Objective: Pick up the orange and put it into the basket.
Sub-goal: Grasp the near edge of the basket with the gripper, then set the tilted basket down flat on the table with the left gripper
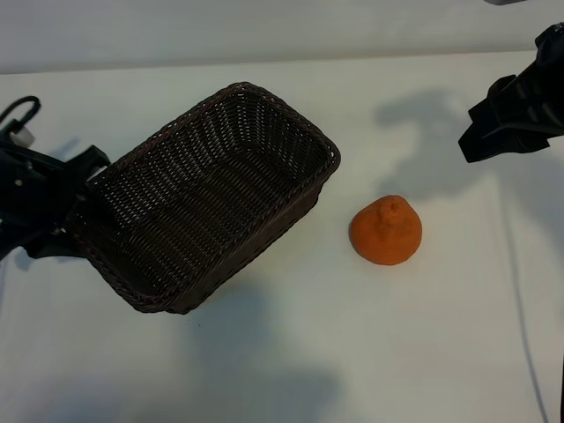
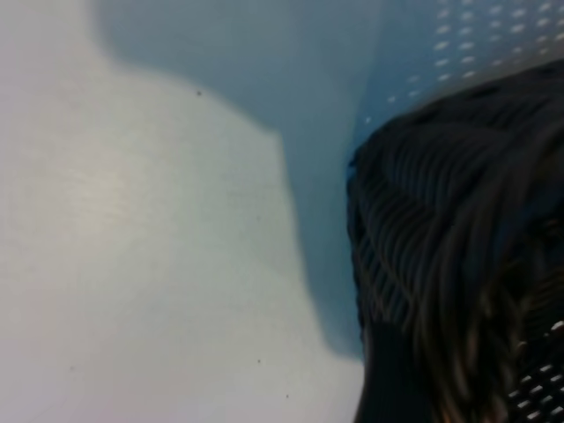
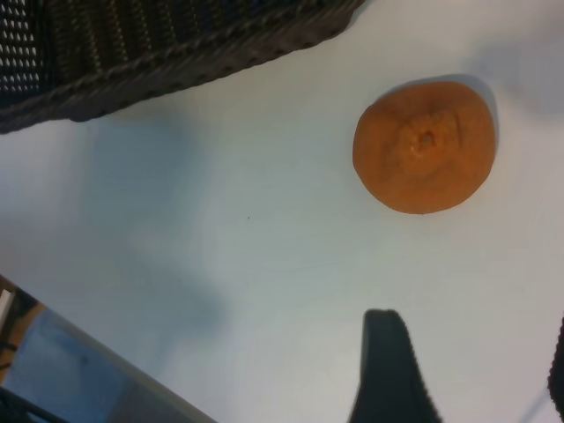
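**Basket lying flat, orange waiting on the table**

My left gripper [image 1: 62, 207] sits at the left edge of the exterior view, closing on the basket [image 1: 220, 189] at its left end but not yet gripping it, so the basket sits flat on the table with its mouth turned up. The orange rests on the white table [image 1: 423, 352] right of centre, just beside the basket's right corner, touching nothing. My right gripper [image 1: 511, 119] hovers at the upper right, fingers apart and empty, well clear of the fruit.

To do this well, I judge I should lower the right fingers astride the orange's broad body, not its knobby stem peak, and close gently: the skin is matte and dimpled. The wicker is stiff, dark, tightly woven, with a braided rim.
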Robot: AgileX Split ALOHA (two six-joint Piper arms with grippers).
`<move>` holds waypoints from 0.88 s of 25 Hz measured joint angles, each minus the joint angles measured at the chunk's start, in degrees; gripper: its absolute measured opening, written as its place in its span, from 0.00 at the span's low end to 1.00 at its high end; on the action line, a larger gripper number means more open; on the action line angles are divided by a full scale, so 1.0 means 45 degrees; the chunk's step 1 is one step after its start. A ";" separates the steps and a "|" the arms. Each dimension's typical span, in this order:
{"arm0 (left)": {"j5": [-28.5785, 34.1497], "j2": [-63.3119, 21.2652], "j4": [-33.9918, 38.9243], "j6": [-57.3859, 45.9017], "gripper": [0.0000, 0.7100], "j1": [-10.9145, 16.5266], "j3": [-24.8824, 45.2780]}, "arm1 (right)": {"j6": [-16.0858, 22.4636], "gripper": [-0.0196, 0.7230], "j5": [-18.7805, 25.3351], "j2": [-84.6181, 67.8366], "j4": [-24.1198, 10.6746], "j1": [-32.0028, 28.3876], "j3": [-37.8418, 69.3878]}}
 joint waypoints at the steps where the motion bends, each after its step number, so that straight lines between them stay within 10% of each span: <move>1: -0.0032 0.0144 -0.0011 -0.0010 0.70 -0.0108 0.0000 | 0.0000 0.61 0.0000 0.0000 0.0011 0.0000 0.0000; 10: -0.0511 0.1027 -0.0028 -0.0236 0.67 -0.1012 0.0038 | 0.0000 0.61 0.0000 0.0000 0.0011 0.0000 0.0000; 16: -0.0595 0.1044 0.0063 -0.0084 0.24 -0.1069 0.0038 | 0.0000 0.61 0.0000 0.0000 0.0011 0.0000 0.0000; 22: -0.0076 0.1031 0.0259 0.0658 0.23 -0.0981 -0.0045 | 0.0000 0.61 0.0000 0.0000 0.0011 0.0000 0.0000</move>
